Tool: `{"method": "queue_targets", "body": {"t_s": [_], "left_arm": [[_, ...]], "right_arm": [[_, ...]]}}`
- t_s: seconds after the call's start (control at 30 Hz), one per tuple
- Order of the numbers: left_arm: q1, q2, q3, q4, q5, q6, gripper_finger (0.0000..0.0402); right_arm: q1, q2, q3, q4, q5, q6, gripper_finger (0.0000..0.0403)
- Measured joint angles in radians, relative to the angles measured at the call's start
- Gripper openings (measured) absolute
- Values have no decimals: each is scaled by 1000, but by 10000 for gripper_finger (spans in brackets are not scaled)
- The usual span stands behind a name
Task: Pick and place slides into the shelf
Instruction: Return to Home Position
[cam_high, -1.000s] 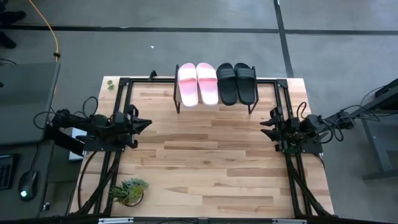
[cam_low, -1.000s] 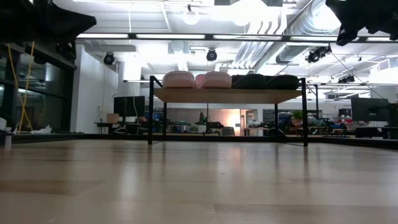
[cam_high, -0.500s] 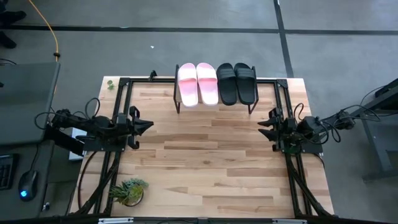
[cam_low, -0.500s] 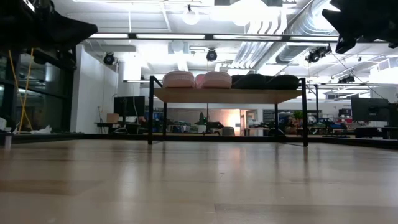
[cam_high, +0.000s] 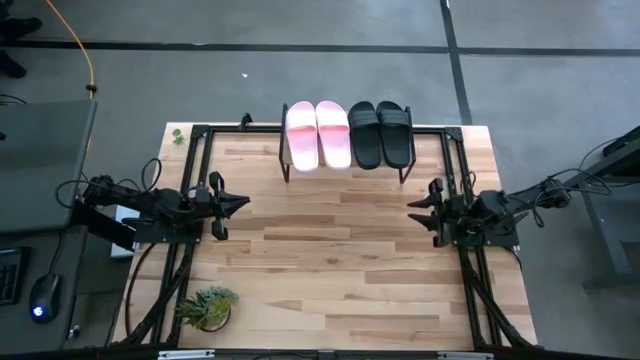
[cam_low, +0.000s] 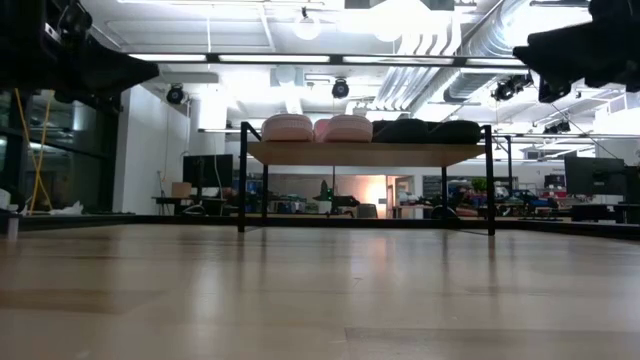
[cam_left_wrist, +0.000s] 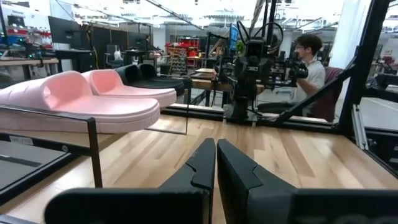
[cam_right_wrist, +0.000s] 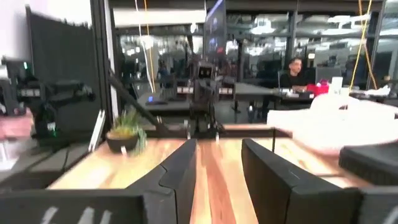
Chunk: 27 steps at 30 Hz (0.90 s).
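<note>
On the shelf (cam_low: 365, 154) sit four slides (cam_high: 334, 133); left tool (cam_high: 238, 201) closed, right tool (cam_high: 413, 211) parted, empty.

Grey floor (cam_high: 300, 80) crossed by dark lines (cam_high: 455, 60); white ducts (cam_low: 440, 45) and strip lights (cam_low: 300, 58) overhead.

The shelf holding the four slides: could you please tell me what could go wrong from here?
1. The two light pink slides and two matte black slides overhang the edge of the low wood-topped shelf, so a jolt might tip one off.
2. The shut left tool and open right tool point inward near the shelf's legs; a wide swing could clip them.
</note>
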Motion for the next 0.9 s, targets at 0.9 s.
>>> {"method": "queue_targets", "body": {"t_s": [0.9], "left_arm": [[-1,58,0,1,-19,90,5]], "right_arm": [[0,12,1,-122,-8,19,118]]}}
